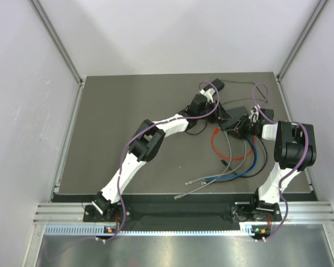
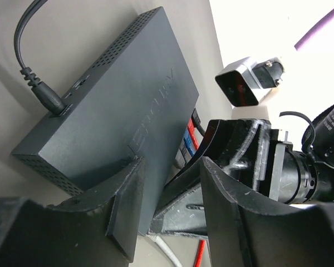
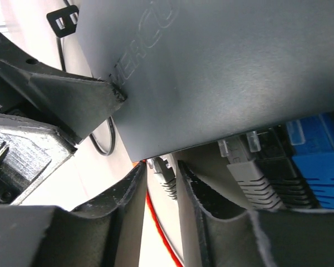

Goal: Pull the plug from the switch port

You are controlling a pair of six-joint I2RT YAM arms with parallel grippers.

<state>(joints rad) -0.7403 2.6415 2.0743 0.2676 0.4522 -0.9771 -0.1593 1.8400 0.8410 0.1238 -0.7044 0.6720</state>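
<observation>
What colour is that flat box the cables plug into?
Dark grey, matte; the switch shows best in the left wrist view.

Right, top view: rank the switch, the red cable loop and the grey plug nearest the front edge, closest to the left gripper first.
1. The switch: right beside the left gripper, on its right.
2. The red cable loop: a little nearer the front.
3. The grey plug: far off, by the front edge.

The right wrist view crops the switch at top and right. A grey plug sits half hidden between the fingers of the right gripper; contact is unclear. The overhead view shows the switch too small for detail.
</observation>
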